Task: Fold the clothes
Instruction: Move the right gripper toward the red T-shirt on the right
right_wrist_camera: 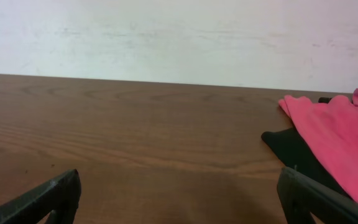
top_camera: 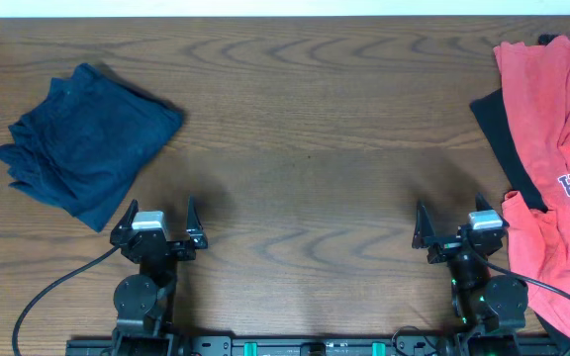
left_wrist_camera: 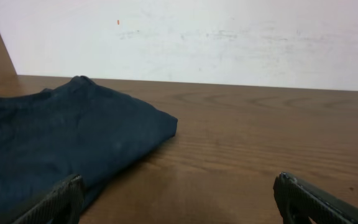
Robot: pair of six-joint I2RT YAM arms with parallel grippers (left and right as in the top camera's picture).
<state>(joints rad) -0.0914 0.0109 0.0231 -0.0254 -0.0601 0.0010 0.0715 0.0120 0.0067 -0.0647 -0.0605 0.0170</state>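
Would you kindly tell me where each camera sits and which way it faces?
Overhead: above the table, facing straight down; left gripper and right gripper, both open.
Left wrist: low over the table, facing the back wall; own fingertips, navy garment.
Right wrist: likewise; own fingertips, coral-red T-shirt, black garment.
Shared: overhead also shows all three garments.

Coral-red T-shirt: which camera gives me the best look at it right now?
Overhead. It shows the coral-red T-shirt crumpled at the right edge of the table, lettering visible, over a black garment, though the frame crops it. Right wrist catches only one pink fold at far right. Left wrist does not show it.
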